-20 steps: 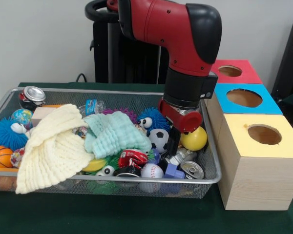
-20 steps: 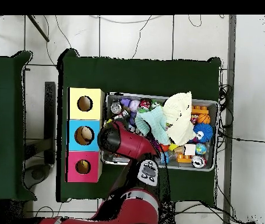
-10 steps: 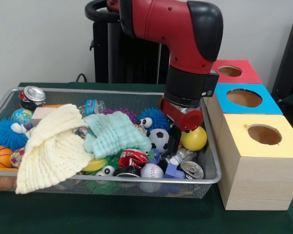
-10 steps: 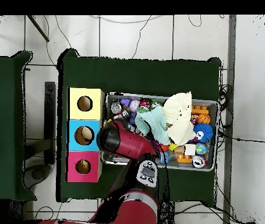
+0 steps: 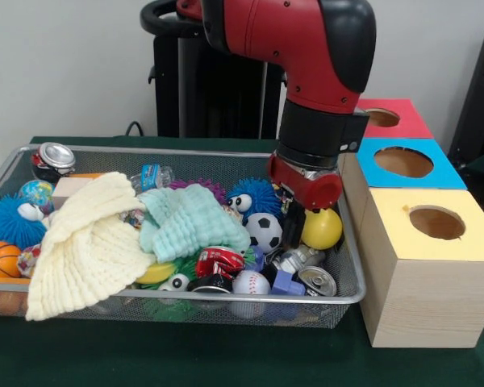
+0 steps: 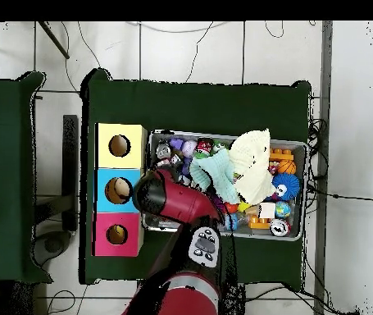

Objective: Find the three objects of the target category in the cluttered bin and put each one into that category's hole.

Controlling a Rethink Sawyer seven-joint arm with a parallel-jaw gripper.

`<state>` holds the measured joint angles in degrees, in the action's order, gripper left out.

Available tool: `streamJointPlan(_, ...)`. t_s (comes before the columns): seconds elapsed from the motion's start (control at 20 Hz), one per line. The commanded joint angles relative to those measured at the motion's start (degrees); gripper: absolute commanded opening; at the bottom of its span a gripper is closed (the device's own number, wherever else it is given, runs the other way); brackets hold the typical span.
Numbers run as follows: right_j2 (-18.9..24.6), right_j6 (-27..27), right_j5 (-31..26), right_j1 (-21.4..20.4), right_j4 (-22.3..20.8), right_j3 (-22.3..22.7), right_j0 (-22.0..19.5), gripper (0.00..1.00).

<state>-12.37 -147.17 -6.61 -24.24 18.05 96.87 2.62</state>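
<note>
The silver wire-mesh bin (image 5: 81, 295) is heaped with toys, cans and cloths; it also shows in the overhead view (image 6: 306, 176). My gripper (image 5: 293, 232) hangs low in the bin's right end, between a soccer ball (image 5: 262, 231) and a yellow ball (image 5: 323, 230), above a crushed silver can (image 5: 297, 258). Whether it holds anything is hidden. Three wooden boxes with holes stand right of the bin: yellow (image 5: 436, 242), blue (image 5: 403, 173), red (image 5: 387, 129). In the overhead view the arm (image 6: 173, 201) covers the gripper.
A cream cloth (image 5: 85, 242) and a mint cloth (image 5: 189, 218) cover the bin's middle. Also there: a baseball (image 5: 250, 283), a silver can (image 5: 316, 280), a red can (image 5: 219, 260), a basketball (image 5: 0, 258), blue spiky balls (image 5: 8, 219), a bottle (image 5: 152, 175).
The arm has shifted a little to the right in the front view and the gripper has risen slightly, now closer to the yellow ball. The bin's contents have not visibly moved.
</note>
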Motion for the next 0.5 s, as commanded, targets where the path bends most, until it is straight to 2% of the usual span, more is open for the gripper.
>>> streamJointPlan(0.05, -1.03, -3.19, -10.40, -2.67, -1.84, 2.33, 1.47, 0.00)
streamJointPlan(0.2, -2.62, -4.11, -7.70, -1.86, -2.04, 2.05, 2.84, 0.00)
streamJointPlan(0.25, -3.49, -4.80, -6.33, -1.51, -1.95, 2.02, 3.59, 1.00)
streamJointPlan(0.4, -4.25, -6.03, -6.37, -1.35, -1.30, 2.78, 4.14, 1.00)
streamJointPlan(0.5, -2.83, -5.25, -5.92, -1.53, -1.53, 3.15, 3.02, 1.00)
